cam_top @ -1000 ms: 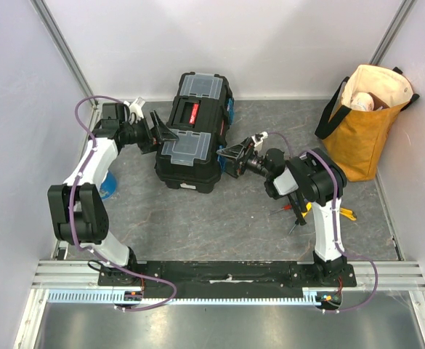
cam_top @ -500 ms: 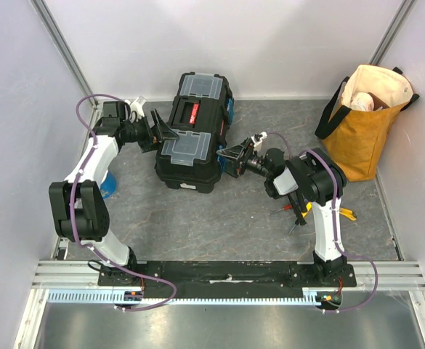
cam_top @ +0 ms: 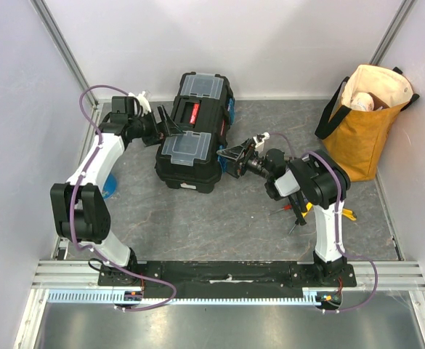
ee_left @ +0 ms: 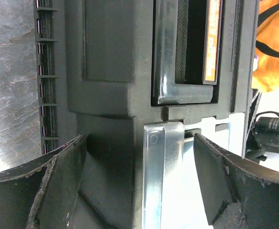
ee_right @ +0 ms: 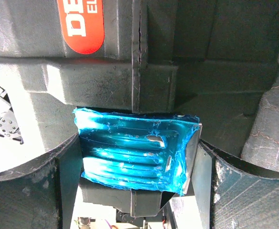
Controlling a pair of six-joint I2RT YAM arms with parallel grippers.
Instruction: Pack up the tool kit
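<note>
Toolbox (cam_top: pixel 194 131), black and closed, lies on the grey table (cam_top: pixel 219 218) towards the back and a little left of centre, set slightly askew. Its red handle panel (cam_top: pixel 190 113) faces up between a far compartment (cam_top: pixel 203 87) and a near compartment (cam_top: pixel 187 147), both with clear lids. The left gripper (cam_top: pixel 167 123) reaches in from the box's left side beside the handle, its jaws spread wide and most likely holding the box's edge. In the left wrist view one finger (ee_left: pixel 58 181) sits just beside the box's black side wall and the other finger (ee_left: pixel 220 186) hangs over the near compartment's clear lid, so the pair straddles the box's upper left edge. The right gripper (cam_top: pixel 230 158) meets the box's right side at its near end. Its jaws are also spread wide, with one finger on each side of a scuffed blue latch (ee_right: pixel 134 152). Both fingers are close beside the latch, but the right wrist view does not show whether either one touches it, though the jaws have most likely closed on it. A few small hand tools (cam_top: pixel 293 212) with red and yellow handles lie loose on the table by the right arm, partly hidden behind it. A mustard tote bag (cam_top: pixel 365 123) stands in the back right corner, well apart from the box. A blue cup (cam_top: pixel 109 187) shows partly behind the left arm near the table's left edge.
</note>
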